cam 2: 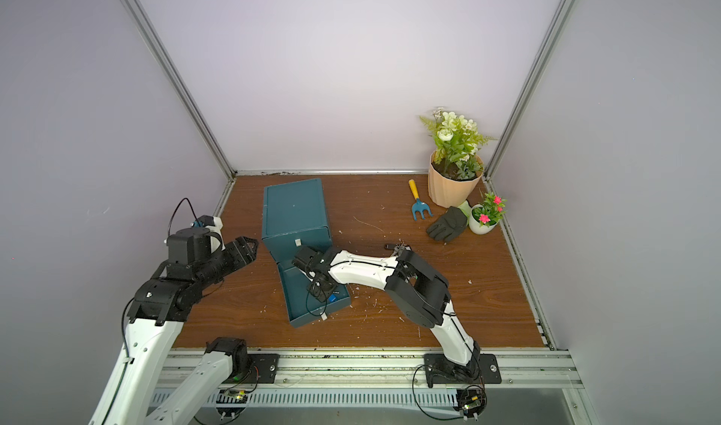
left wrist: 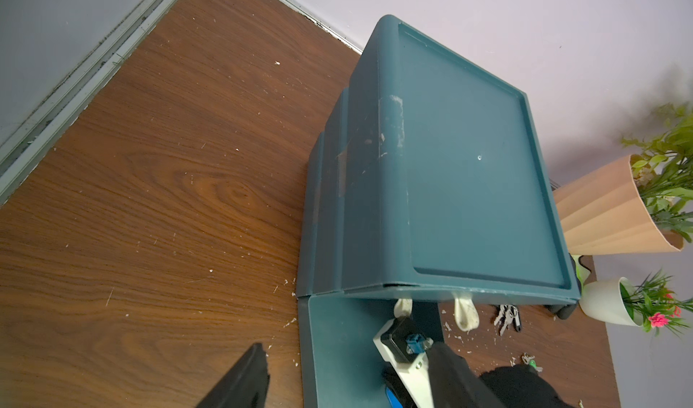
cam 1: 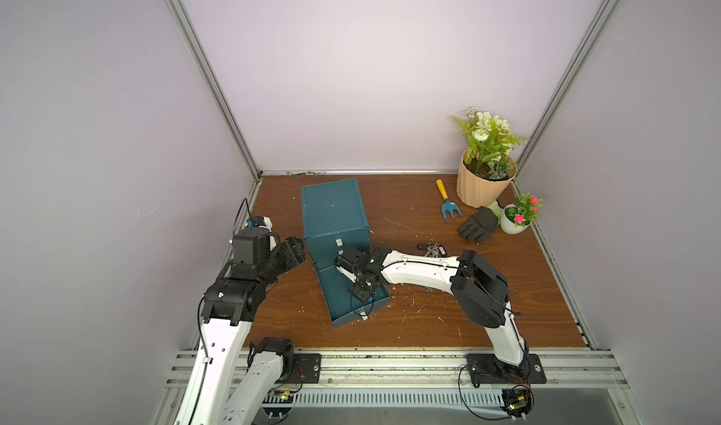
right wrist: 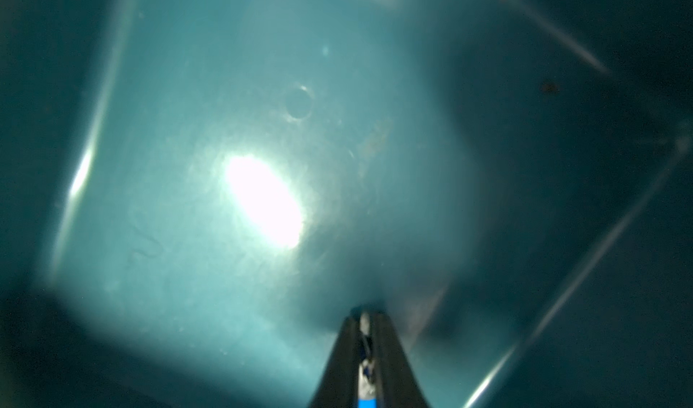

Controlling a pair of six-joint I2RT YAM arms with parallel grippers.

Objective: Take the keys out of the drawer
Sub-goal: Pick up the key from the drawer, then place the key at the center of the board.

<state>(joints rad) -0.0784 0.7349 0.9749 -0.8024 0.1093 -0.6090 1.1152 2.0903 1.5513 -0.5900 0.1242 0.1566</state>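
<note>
The right pincer [right wrist: 365,314], inside the teal drawer [cam 1: 337,302] at frame centre, clamps a silver key with blue tag [right wrist: 365,368]. A silver bunch with black tags [cam 1: 431,250] lies on the worktop [cam 1: 429,317] to its right. The left pincer [cam 1: 294,252] is spread wide.

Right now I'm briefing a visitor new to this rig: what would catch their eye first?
The teal cabinet stands left of mid-table, its bottom drawer pulled out toward the robot. The right hand reaches down into that drawer, shut on what looks like a blue-tagged key. A silver key bunch lies on the table behind the right arm, a peach flower pot in the far right corner.
</note>
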